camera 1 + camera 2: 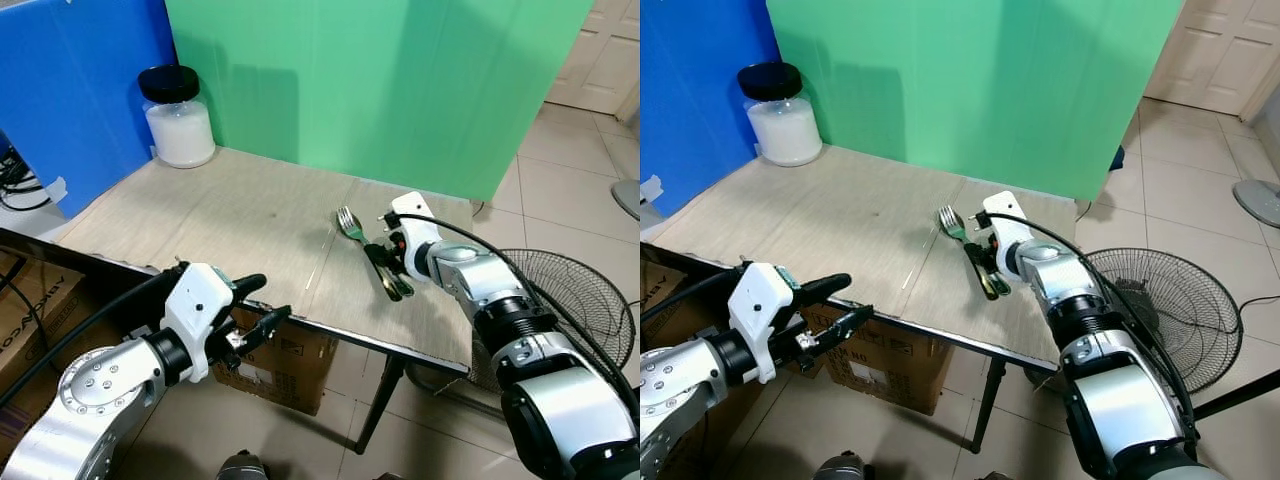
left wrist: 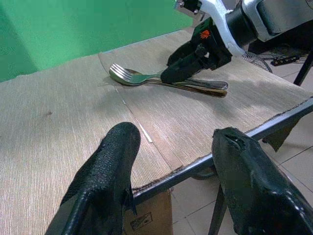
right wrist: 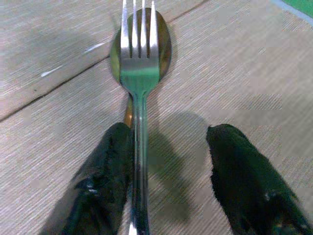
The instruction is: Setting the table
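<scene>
Steel fork (image 3: 139,73) lies stacked on a spoon (image 3: 164,41) near the table's (image 1: 200,215) right edge, stiff, light, likely slippery; right gripper (image 3: 166,171) straddles the handle, fingers spread, left gripper (image 1: 262,303) also spread, idle.

Standing on dark metal legs over the pale tiled floor (image 1: 560,190): a rectangular table (image 1: 200,215) with a beige, fine-grained woven covering and a dark metal rim along its near edge. Resting on it in the far left corner, against the blue and green panels: a clear glass jar (image 1: 178,118) of white powder under a black lid. Lying toward the right side, well apart from the jar: a shiny steel fork (image 3: 139,73) stacked directly on a steel spoon (image 3: 164,44), heads pointing at the green panel.
</scene>
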### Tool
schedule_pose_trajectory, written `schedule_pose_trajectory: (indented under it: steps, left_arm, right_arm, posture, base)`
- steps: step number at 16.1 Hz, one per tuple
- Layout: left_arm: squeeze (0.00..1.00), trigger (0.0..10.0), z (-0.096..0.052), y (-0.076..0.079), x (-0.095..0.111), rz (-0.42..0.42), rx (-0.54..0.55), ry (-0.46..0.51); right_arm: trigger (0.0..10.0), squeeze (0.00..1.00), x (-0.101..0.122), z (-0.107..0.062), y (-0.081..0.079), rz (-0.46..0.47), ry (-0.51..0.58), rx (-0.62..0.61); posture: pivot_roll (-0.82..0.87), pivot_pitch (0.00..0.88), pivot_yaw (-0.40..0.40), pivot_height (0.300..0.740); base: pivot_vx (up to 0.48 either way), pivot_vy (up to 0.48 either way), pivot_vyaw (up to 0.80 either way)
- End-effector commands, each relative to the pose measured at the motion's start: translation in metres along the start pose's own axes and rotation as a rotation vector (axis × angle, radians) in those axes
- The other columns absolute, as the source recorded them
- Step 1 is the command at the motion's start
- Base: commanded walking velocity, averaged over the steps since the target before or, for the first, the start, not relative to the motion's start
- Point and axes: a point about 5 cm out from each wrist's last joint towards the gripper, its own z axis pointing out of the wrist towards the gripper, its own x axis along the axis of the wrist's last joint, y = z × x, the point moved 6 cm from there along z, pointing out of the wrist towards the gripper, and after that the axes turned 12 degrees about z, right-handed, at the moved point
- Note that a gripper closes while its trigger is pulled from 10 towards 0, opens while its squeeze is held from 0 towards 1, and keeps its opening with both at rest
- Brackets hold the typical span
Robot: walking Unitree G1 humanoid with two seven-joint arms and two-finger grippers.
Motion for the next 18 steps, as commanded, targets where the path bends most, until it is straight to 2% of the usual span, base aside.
schedule_pose_trajectory:
  steps: [1, 4, 7, 18]
  left_arm:
    - [0.0, 10.0, 0.0, 0.002, 0.005, 0.017, -0.01, 0.013]
    - [0.0, 10.0, 0.0, 0.002, 0.005, 0.018, -0.01, 0.013]
    - [0.0, 10.0, 0.0, 0.002, 0.004, 0.018, -0.011, 0.009]
    - [0.0, 10.0, 0.0, 0.002, 0.004, 0.019, -0.019, 0.005]
  right_arm:
    - [0.0, 0.0, -0.006, 0.001, -0.002, 0.018, -0.039, 0.018]
    - [0.0, 0.0, -0.018, 0.001, -0.006, 0.041, -0.09, 0.047]
    - [0.0, 0.0, -0.024, 0.001, -0.003, 0.046, -0.112, 0.041]
    - [0.0, 0.0, -0.033, 0.001, -0.007, 0.065, -0.153, 0.064]
  posture:
    - [0.2, 0.0, -0.038, 0.727]
    - [0.2, 0.0, -0.037, 0.727]
    - [0.2, 0.0, -0.036, 0.727]
    - [0.2, 0.0, -0.038, 0.727]
  base:
    - [0.0, 0.0, 0.0]
    - [0.0, 0.0, 0.0]
    - [0.0, 0.0, 0.0]
    - [0.0, 0.0, 0.0]
